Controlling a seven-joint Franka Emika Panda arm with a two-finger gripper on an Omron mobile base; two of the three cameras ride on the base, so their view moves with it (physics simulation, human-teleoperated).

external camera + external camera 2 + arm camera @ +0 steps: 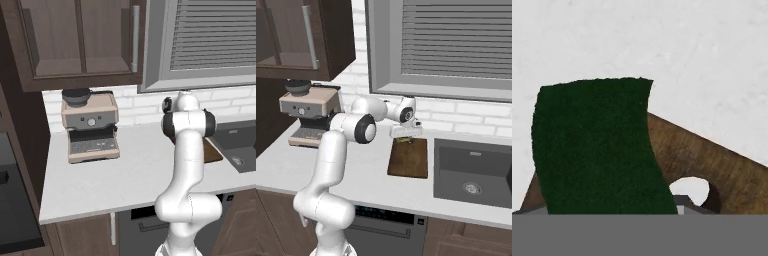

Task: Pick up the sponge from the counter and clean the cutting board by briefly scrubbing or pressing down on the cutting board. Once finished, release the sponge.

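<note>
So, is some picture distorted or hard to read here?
Hand view: the sponge looms large and its edges look bowed, over the cutting board. Left base view: the arm hides most of the board. Right base view: the board is evenly lit, gripper over its far end.

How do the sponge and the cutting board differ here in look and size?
The sponge shows a dark green scouring top; the cutting board is dark brown wood. The sponge is a small block, the cutting board a thin flat slab several times larger. The cutting board has a round hole near one end; the sponge shows none. Both are roughly rectangular.
</note>
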